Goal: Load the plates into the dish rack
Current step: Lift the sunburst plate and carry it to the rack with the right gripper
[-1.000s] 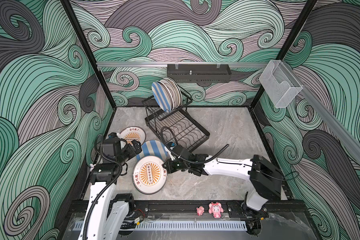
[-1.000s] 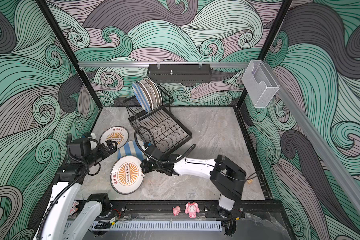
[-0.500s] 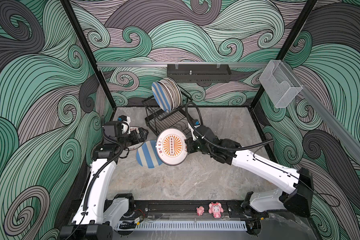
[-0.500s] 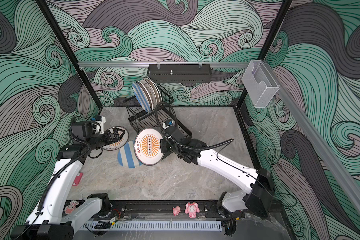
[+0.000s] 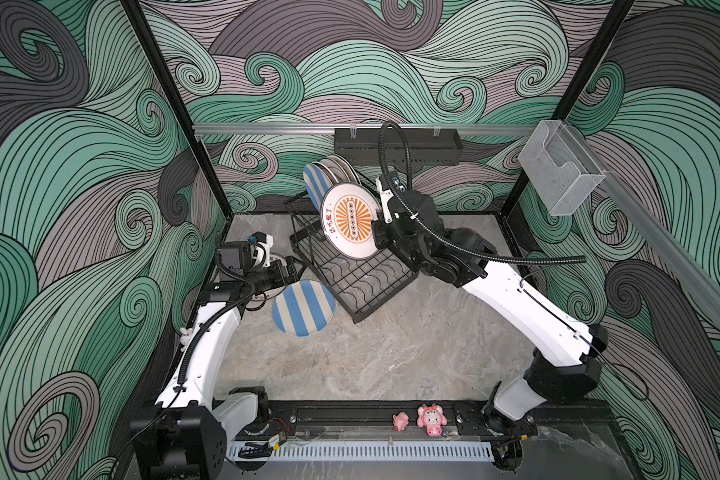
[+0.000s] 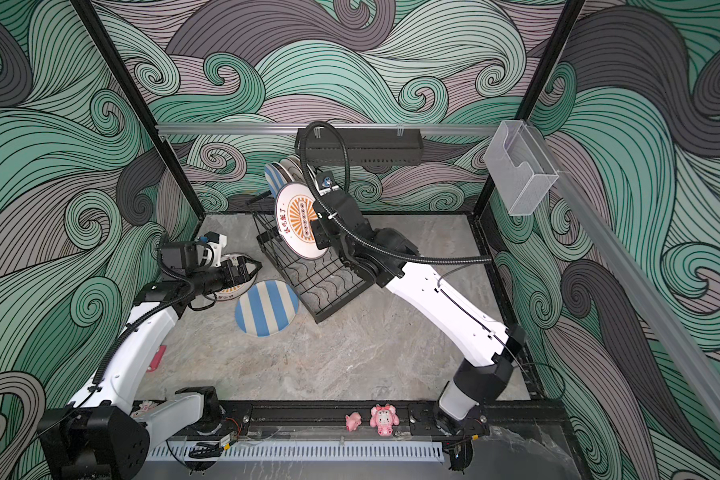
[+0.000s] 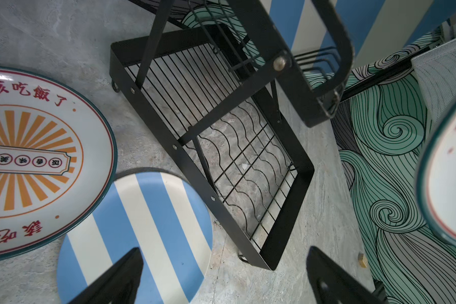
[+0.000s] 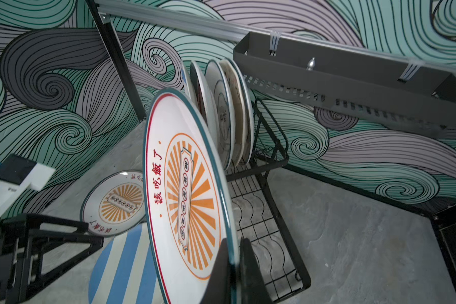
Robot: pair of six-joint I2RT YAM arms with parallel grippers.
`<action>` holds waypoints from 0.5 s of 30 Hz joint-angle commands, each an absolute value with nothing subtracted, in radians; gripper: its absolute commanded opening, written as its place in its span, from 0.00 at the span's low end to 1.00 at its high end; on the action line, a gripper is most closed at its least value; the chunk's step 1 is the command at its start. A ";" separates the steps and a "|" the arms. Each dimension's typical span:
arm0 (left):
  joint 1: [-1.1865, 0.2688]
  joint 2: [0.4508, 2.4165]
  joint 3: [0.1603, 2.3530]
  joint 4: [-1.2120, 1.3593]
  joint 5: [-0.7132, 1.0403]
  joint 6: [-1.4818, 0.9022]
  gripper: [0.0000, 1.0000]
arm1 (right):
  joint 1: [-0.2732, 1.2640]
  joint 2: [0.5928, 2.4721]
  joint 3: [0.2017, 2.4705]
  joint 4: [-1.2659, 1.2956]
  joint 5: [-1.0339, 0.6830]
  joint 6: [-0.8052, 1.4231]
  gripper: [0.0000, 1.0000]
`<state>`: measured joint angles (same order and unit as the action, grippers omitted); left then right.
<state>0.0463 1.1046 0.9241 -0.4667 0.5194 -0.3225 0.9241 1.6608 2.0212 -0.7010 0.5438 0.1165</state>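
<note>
Right gripper [image 8: 233, 265] lifted, extended, pinching sunburst plate [image 5: 350, 220] seemingly over rack [image 5: 362, 286]; left gripper [image 7: 224, 252] wide.

Walls [image 5: 350, 75] printed with curling waves in teal, mauve and dark grey close in the back and both sides. Black posts [image 5: 175, 108] stand at the back corners, and a pale metal rail [image 5: 267, 129] runs between them. A black perforated shelf [image 5: 433, 145] hangs from that rail. A white mesh basket [image 5: 558, 174] is fixed to the side rail. The table [image 5: 391, 353] is grey and marbled. Two pink toy figures [image 5: 431, 420] sit on the black front bar [image 5: 350, 415], and the light is even.
</note>
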 commanded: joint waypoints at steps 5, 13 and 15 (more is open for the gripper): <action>0.040 1.119 0.913 -0.424 0.571 -0.309 0.99 | 1.013 1.857 2.288 -0.553 0.829 -0.161 0.00; 0.031 1.115 0.905 -0.425 0.589 -0.313 0.98 | 1.047 2.036 2.462 -0.400 0.916 -0.316 0.00; 0.029 1.112 0.903 -0.426 0.589 -0.311 0.99 | 1.048 2.062 2.479 -0.365 0.929 -0.345 0.00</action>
